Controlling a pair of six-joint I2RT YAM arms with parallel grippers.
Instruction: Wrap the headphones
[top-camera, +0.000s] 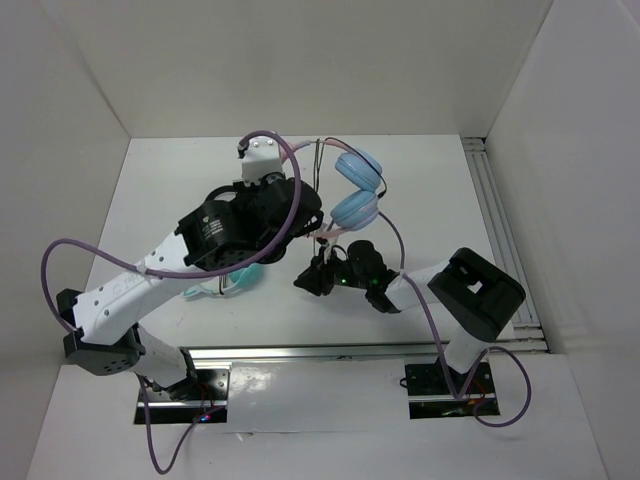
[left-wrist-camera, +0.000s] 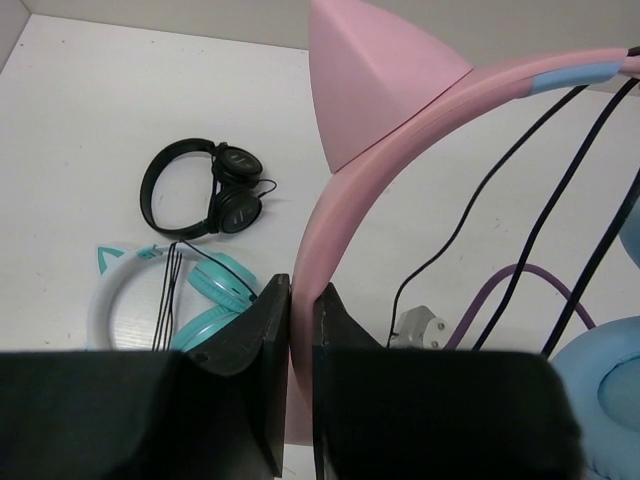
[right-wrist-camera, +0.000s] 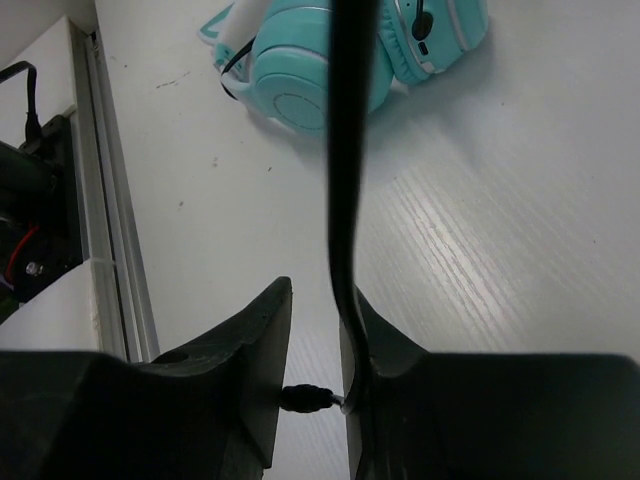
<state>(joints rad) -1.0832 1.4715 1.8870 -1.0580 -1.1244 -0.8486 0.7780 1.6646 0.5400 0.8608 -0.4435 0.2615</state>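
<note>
My left fingers (left-wrist-camera: 278, 335) are clamped together on the pink cat-ear headband (left-wrist-camera: 400, 140) of the headphones (top-camera: 352, 190). I hold them over the far middle of the worktop (top-camera: 180, 170), apparently lifted clear of it. The two light blue ear cups (top-camera: 356, 207) lie to the right of my grip. Near that arm lie a teal pair (left-wrist-camera: 215, 295) and a small black pair (left-wrist-camera: 195, 190), neither of them mine to wrap.

The thin black cable (right-wrist-camera: 345, 150) leads to my right fingers (right-wrist-camera: 262, 350), which stand partly apart. It rests along the inner face of one finger only, and its plug (right-wrist-camera: 305, 398) sits across the gap low down. The cable's long axis runs straight ahead from between those fingers. My right arm is the nearer to the loose end, so I judge it would do the winding.

I can read no brand, label or writing anywhere.
</note>
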